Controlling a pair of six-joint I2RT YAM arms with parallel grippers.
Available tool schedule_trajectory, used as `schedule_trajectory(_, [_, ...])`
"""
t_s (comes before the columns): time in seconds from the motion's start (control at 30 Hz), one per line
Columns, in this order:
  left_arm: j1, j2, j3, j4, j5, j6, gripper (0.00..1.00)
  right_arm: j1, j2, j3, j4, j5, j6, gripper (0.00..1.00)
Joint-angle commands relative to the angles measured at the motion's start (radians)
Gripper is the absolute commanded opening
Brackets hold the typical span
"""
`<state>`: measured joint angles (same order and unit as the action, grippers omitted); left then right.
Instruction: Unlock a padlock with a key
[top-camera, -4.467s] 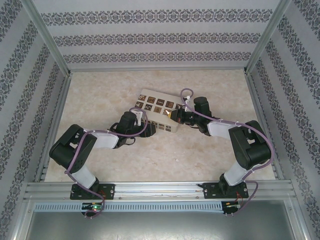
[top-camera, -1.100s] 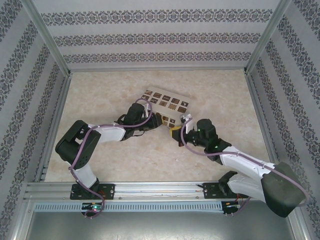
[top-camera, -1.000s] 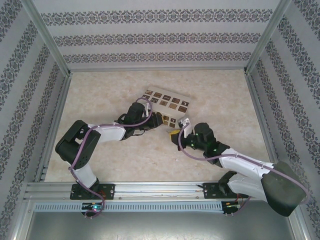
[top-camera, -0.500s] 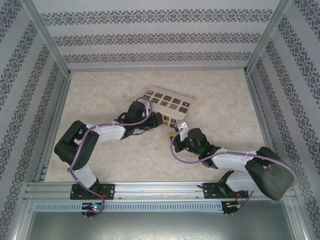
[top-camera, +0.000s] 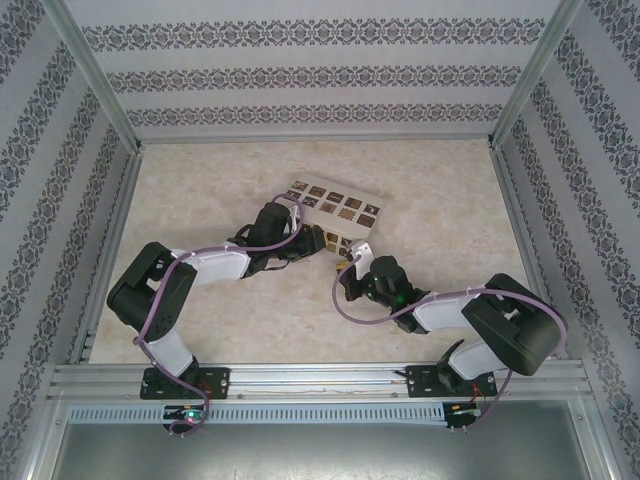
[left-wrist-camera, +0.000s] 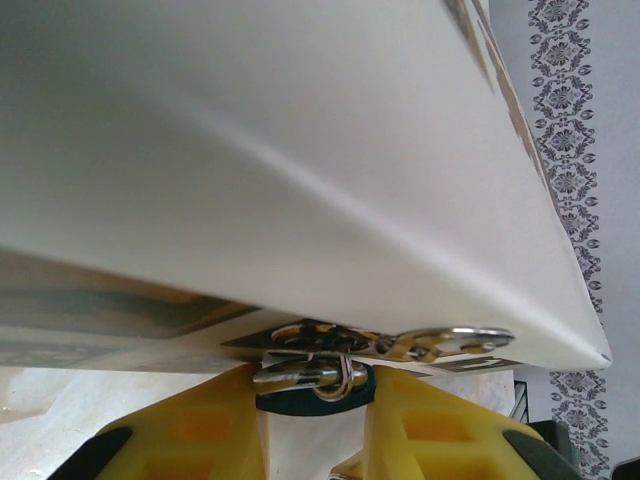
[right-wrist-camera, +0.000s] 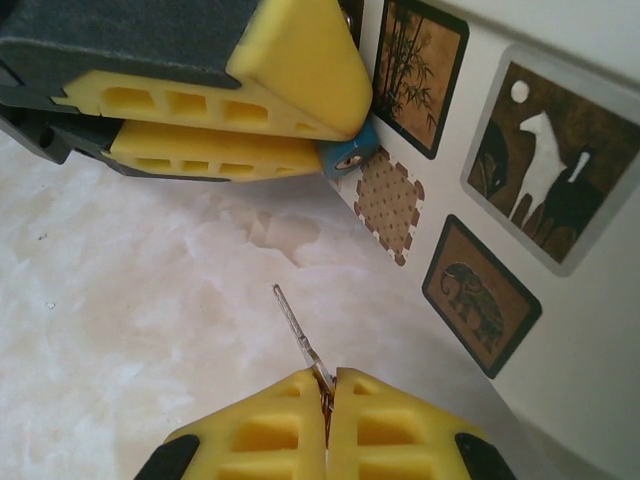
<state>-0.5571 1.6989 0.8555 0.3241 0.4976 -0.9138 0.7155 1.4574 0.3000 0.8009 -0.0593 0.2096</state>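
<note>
Overhead view: bright, even, diffuse light from above; pale tabletop (top-camera: 200, 190) slightly washed out; soft, faint shadows under both arms; frame rails straight to corners.
Left wrist view: beige box (left-wrist-camera: 300, 150) close to lens, badly blurred, shading from grey at top left to bright cream; padlock (left-wrist-camera: 305, 398) dark in shadow beneath; silver hasp (left-wrist-camera: 420, 343) glints.
Right wrist view: well lit, tile pictures sharp; key (right-wrist-camera: 297, 335) thin, glinting; right end effector (right-wrist-camera: 326, 382) at bottom edge slightly soft.
</note>
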Motion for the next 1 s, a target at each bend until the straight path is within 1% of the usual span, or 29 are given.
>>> schedule_trajectory(0.0, [-0.011, -0.039, 0.035, 0.010, 0.040, -0.018, 0.24, -0.013, 0.027, 0.037, 0.061, 0.007, 0.007, 0.00])
schedule_trajectory(0.3, [-0.011, -0.039, 0.037, 0.003, 0.037, -0.016, 0.24, -0.045, 0.060, 0.037, 0.075, 0.000, 0.021, 0.00])
schedule_trajectory(0.33, [-0.011, -0.038, 0.038, 0.002, 0.037, -0.016, 0.24, -0.047, 0.062, 0.067, 0.075, 0.000, 0.020, 0.00])
schedule_trajectory(0.97, [-0.010, -0.035, 0.047, -0.007, 0.043, -0.011, 0.24, -0.074, 0.140, 0.121, 0.092, -0.039, 0.037, 0.00])
